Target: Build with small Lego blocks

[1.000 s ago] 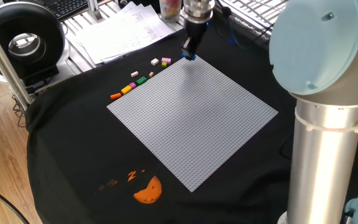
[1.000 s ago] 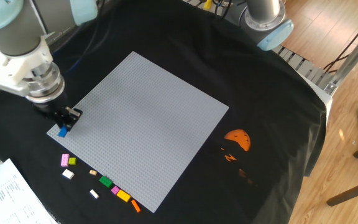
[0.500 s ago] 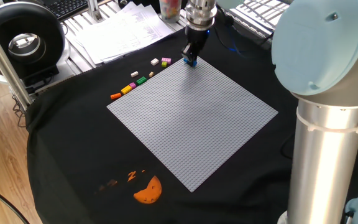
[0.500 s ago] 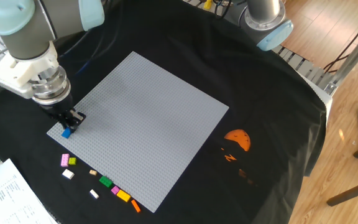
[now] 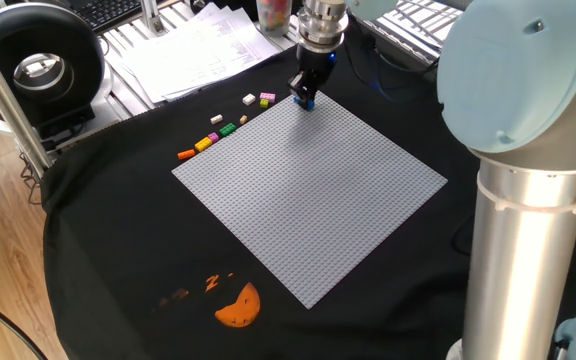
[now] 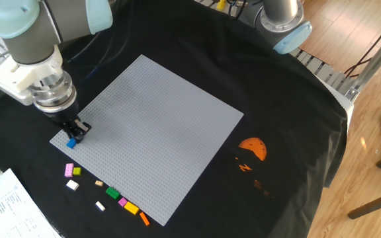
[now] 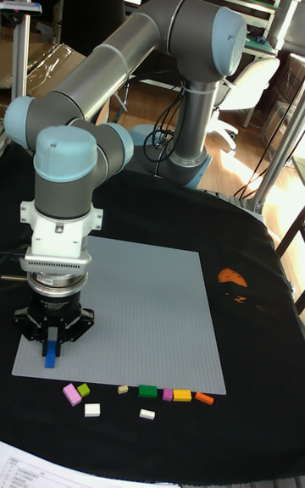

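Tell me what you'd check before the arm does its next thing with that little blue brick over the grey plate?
1. Grip on the brick: the gripper is closed on the blue brick. Ok.
2. Position: the brick sits over the corner of the grey baseplate nearest the loose bricks. Ok.
3. Brick seated on the studs: too small to see whether it is pressed in or just above. Cannot tell.
4. Brick lined up with the stud grid: too fine to judge. Cannot tell.
5. Loose bricks such as the pink brick and green brick lie on the black cloth, off the plate and clear of the gripper. Ok.
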You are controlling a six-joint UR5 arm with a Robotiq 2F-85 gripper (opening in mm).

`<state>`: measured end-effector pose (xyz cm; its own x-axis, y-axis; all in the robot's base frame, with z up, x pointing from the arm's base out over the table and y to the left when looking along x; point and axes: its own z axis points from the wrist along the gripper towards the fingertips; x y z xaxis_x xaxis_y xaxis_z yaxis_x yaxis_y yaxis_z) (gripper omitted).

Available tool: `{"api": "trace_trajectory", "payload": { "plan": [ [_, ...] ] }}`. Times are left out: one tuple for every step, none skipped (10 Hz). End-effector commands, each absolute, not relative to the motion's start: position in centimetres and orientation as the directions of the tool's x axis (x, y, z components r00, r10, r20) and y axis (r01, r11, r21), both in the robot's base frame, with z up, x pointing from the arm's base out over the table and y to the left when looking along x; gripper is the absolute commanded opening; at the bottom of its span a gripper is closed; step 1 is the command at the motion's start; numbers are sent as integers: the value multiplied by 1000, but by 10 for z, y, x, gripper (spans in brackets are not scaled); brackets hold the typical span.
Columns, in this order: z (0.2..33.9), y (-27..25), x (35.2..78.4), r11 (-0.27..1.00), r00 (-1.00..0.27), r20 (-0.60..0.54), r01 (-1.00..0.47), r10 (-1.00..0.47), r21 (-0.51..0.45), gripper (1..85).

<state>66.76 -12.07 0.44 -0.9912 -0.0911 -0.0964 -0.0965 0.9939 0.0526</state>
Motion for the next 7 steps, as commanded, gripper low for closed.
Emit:
{"api": "trace_trajectory", "payload": {
  "plan": [
    [7, -118, 669, 995, -993, -99, -72, -65, 68, 250],
    [7, -118, 669, 995, -993, -99, -78, -71, 68, 353],
    [7, -117, 670, 994, -991, -103, -87, -79, 70, 430],
    [7, -118, 672, 993, -989, -113, -101, -93, 65, 523],
    [8, -116, 673, 992, -989, -116, -102, -94, 69, 540],
    [8, -115, 674, 992, -988, -120, -102, -93, 75, 540],
    [9, -115, 675, 992, -989, -119, -101, -92, 70, 537]
  ]
}}
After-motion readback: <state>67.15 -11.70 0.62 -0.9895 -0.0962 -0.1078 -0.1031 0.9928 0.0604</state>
